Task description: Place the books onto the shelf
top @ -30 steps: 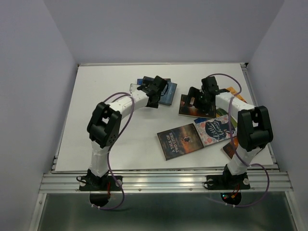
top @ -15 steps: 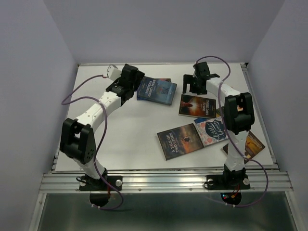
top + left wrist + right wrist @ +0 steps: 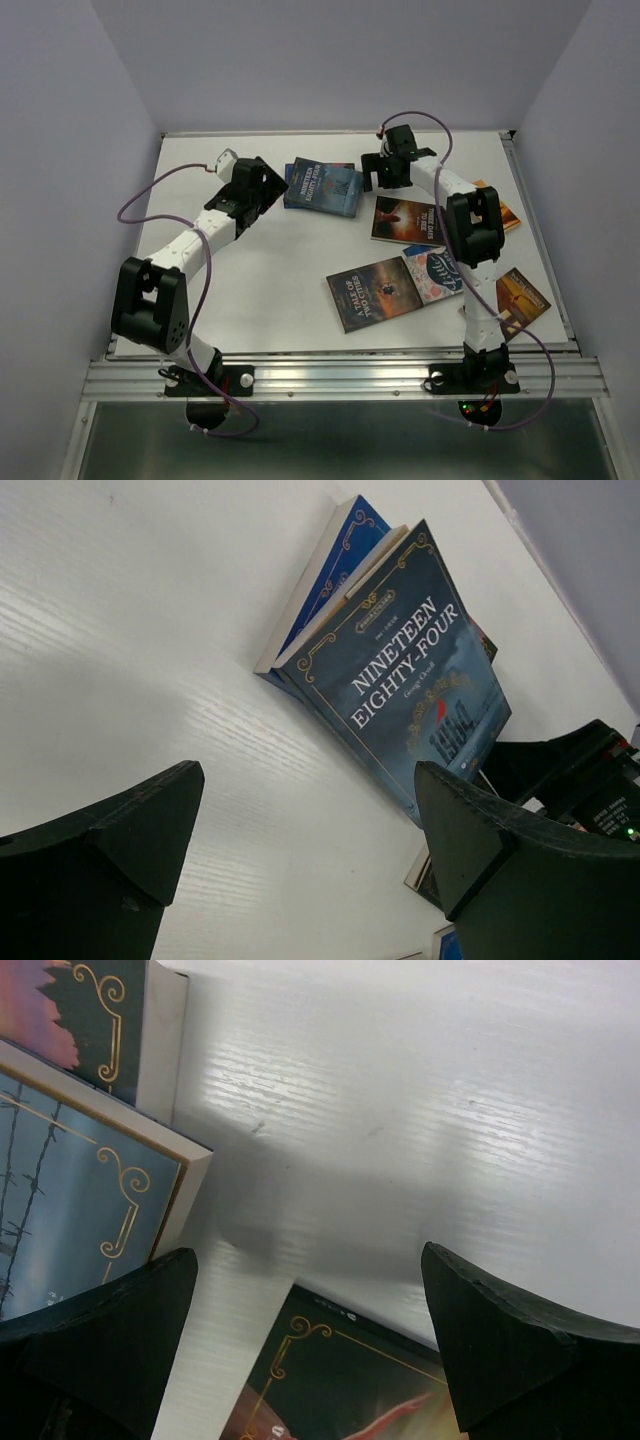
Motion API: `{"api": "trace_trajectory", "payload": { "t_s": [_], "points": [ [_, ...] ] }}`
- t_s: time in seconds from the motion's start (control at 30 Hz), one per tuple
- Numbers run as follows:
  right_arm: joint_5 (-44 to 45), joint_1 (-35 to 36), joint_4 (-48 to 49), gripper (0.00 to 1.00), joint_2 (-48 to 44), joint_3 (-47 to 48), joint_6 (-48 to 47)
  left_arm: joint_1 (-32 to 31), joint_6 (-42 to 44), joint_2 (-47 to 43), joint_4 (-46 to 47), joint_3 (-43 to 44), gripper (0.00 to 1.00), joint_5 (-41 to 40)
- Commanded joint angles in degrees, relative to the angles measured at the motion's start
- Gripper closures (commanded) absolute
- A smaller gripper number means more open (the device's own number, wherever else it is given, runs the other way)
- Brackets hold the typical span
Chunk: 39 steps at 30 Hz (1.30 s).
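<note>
Books [image 3: 375, 292] lie flat around my claws from above; the blue stack [image 3: 322, 187] sits between left claw [image 3: 268, 192] and right claw [image 3: 380, 175], both wide and empty, right nearer. Left wrist: stack [image 3: 400, 680] ahead-right, long axis slanting away. Right wrist: stack [image 3: 90, 1190] cut off at my left; shelf unseen.

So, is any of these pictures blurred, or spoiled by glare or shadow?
Top external: even light, sharp. Left wrist: the Nineteen Eighty-Four cover reads clearly; the left gripper's fingers are dark. Right wrist: a soft shadow and some sheen on the table.
</note>
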Motion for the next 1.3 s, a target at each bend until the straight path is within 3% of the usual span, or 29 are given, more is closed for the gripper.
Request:
{"api": "trace_trajectory", "payload": {
  "t_s": [0.0,0.3,0.83,0.93,1.1,1.27],
  "points": [
    [-2.01,0.56,0.78,0.00,2.66,5.20,1.94,-0.05,3.84,-3.89,3.68,-1.37,0.01,0.06],
    [-4.12,0.56,2.45,0.00,7.94,13.72,6.78,-0.05,6.74,-0.56,7.90,-2.60,0.01,7.25],
    [-4.30,1.08,4.29,0.00,11.46,18.04,7.75,-0.14,9.37,4.98,12.11,-2.16,0.01,15.26],
    [1.31,1.08,4.38,0.00,10.58,17.52,11.43,-0.22,10.86,7.61,13.52,-0.06,0.01,16.48],
    [19.39,1.08,4.38,0.00,4.01,12.86,19.42,-1.80,12.63,10.95,14.49,2.49,0.01,18.51],
    [23.12,1.08,4.73,0.00,-1.37,7.15,22.16,-3.91,12.54,13.06,15.46,3.02,0.01,18.95]
  ]
}}
